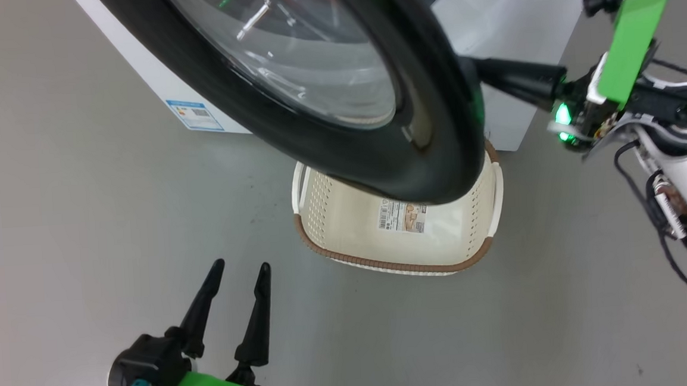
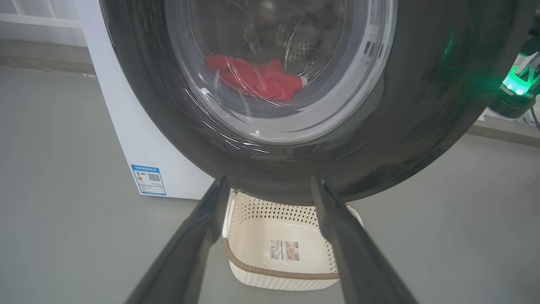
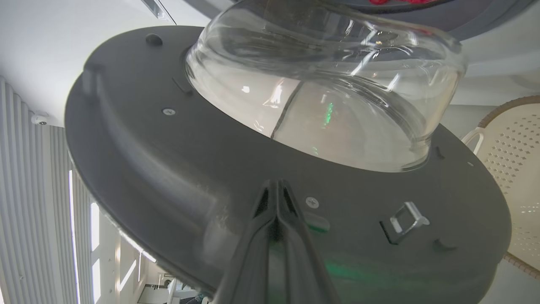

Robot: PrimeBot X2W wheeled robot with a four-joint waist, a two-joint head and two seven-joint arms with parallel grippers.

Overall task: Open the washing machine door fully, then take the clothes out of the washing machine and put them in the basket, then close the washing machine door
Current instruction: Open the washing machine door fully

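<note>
Washer: white box across the upper middle of the head view. Door stands partway open, its black rim crossing upper centre. The lower edge hangs over the far side of the basket at centre frame; cannot tell whether they touch. Clothes: red, in the drum, seen through the glass at upper centre of the left wrist view. None in the basket.

Right gripper, upper right: fingers pressed together, tip on or just at the door's inner rim, near the latch. Left gripper, lower left: fingers spread, holding nothing, well apart from the door.

Step judged: pushing the door fully open. To do it well:
- keep the tip on the flat rim, off glass and latch
- follow the hinge arc so the tip does not skid
- mind the rim passing over the basket
</note>
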